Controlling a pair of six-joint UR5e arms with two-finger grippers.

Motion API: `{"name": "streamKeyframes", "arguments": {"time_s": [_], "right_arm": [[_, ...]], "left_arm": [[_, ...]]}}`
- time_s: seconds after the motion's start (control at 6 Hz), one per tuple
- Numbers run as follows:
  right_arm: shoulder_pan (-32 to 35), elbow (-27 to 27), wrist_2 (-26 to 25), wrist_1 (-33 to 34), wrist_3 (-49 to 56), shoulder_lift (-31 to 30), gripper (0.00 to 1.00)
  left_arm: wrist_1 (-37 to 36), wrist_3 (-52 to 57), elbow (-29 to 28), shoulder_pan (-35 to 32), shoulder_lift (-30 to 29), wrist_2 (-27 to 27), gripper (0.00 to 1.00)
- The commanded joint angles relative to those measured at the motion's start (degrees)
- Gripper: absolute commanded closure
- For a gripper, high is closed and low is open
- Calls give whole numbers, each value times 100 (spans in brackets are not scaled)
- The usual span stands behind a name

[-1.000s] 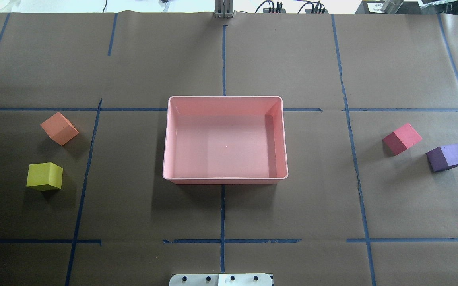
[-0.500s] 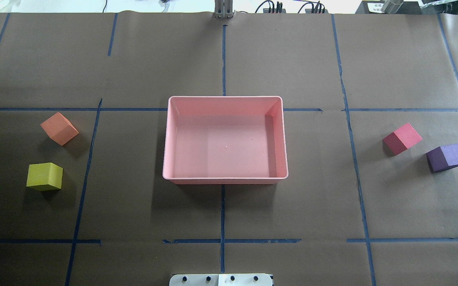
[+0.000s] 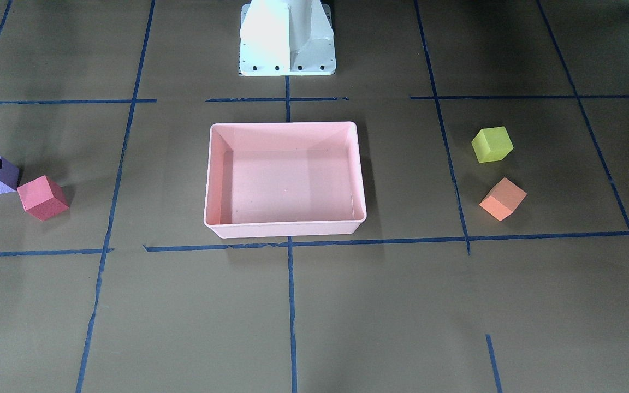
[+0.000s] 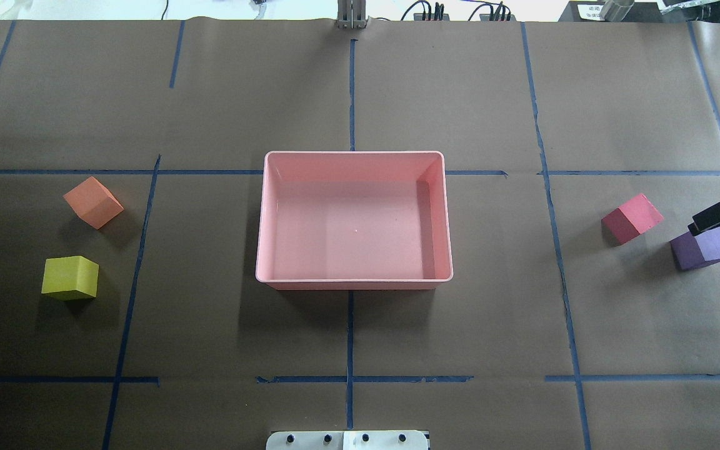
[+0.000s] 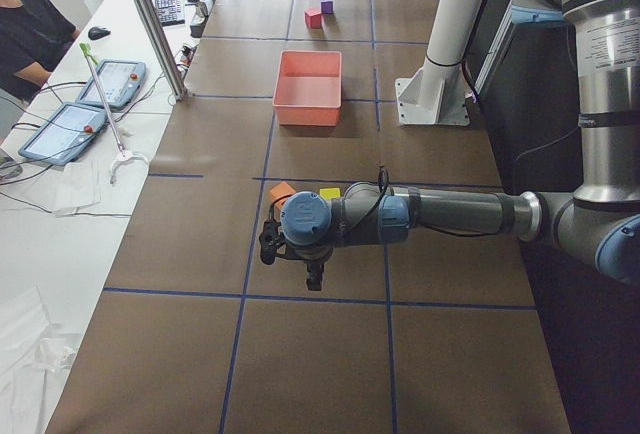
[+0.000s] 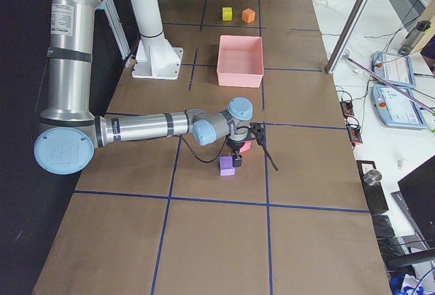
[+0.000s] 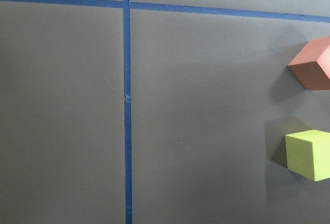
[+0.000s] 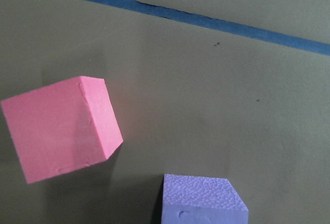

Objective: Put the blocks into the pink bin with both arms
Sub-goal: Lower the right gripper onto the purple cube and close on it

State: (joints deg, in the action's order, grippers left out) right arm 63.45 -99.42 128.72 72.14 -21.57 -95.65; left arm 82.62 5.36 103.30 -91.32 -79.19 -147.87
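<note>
Right tool (image 4: 713, 185): judged spread, from two black finger parts seen well apart in the overhead view; nothing pinched. Poised at the outer side of the purple block (image 4: 702, 249), one finger overlapping its top edge in that view; contact cannot be confirmed. No fingers visible in the right wrist view, only the purple block at the lower edge and the red block (image 4: 632, 217) to the left.

Left tool (image 5: 291, 260): visible in the left side view only; spread wide. Held above the tabletop (image 4: 360, 337), near the orange block (image 4: 93, 202) and the yellow-green block (image 4: 70, 277). Both blocks at the right margin of the left wrist view, so not centred under the tool.

Outward from the tools:
- Red block just beside the purple block, apart from it, both resting on the tabletop on the robot's right.
- Orange and yellow-green blocks near each other on the robot's left, well apart from the bin.
- Pink bin (image 4: 354, 282) at centre, with no block inside.

Progress, as a judgement: zero of four blocks placed. Approach step only. Remaining: grasp, carry and release for all four blocks, two per side.
</note>
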Motion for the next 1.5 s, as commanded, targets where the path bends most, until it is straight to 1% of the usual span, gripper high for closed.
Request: {"name": "streamKeyframes", "arguments": {"time_s": [0.0, 0.17, 0.33, 0.5, 0.67, 1.0, 1.17, 1.33], "right_arm": [[-166, 255, -84, -77, -58, 11, 2], [-157, 292, -92, -182, -58, -15, 9], [-175, 336, -84, -183, -66, -24, 6], [-201, 362, -84, -183, -58, -41, 6], [-280, 519, -101, -192, -58, 2, 6], [-456, 590, -119, -192, -58, 29, 7], [-456, 634, -119, -192, -58, 46, 21], [-447, 600, -119, -427, -66, 38, 68]], "left_arm": [[0, 0, -3, 1, 0, -5, 0], [9, 0, 14, 1, 0, -5, 0], [9, 0, 23, 1, 0, -5, 0], [9, 0, 32, 1, 0, -5, 0], [9, 0, 32, 1, 0, -5, 0], [9, 9, 32, 1, 0, -5, 0], [9, 9, 32, 1, 0, -5, 0], [9, 18, 32, 1, 0, -5, 0]]}}
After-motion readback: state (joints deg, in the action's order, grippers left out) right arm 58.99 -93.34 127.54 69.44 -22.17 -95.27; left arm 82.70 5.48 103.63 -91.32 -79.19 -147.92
